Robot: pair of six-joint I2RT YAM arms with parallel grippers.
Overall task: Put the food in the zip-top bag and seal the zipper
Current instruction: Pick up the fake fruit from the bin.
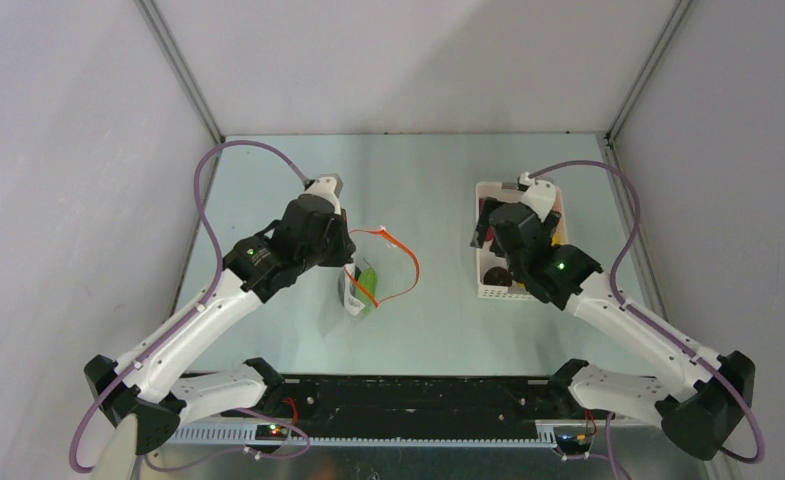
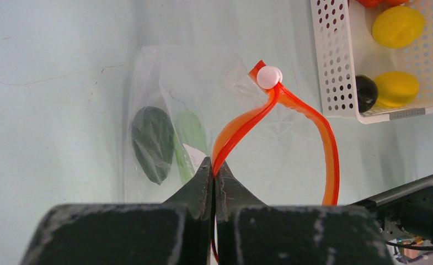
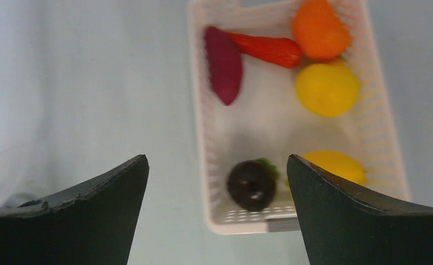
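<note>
The clear zip-top bag (image 2: 192, 110) lies on the table with a dark-green piece (image 2: 152, 142) and a light-green piece (image 2: 189, 135) inside. Its orange-red zipper (image 2: 291, 105) arches open in a loop, also seen in the top view (image 1: 393, 265). My left gripper (image 2: 214, 165) is shut on the zipper strip at the bag's mouth. My right gripper (image 3: 217, 171) is open and empty above the near end of the white basket (image 3: 203, 138). The basket holds two yellow lemons (image 3: 327, 88), an orange (image 3: 319, 27), a red chili (image 3: 266, 48), a purple piece (image 3: 223, 63) and a dark round piece (image 3: 251, 185).
The white basket (image 1: 485, 290) stands right of centre in the top view, partly hidden by my right arm. Grey walls enclose the table on three sides. A black rail (image 1: 418, 400) runs along the near edge.
</note>
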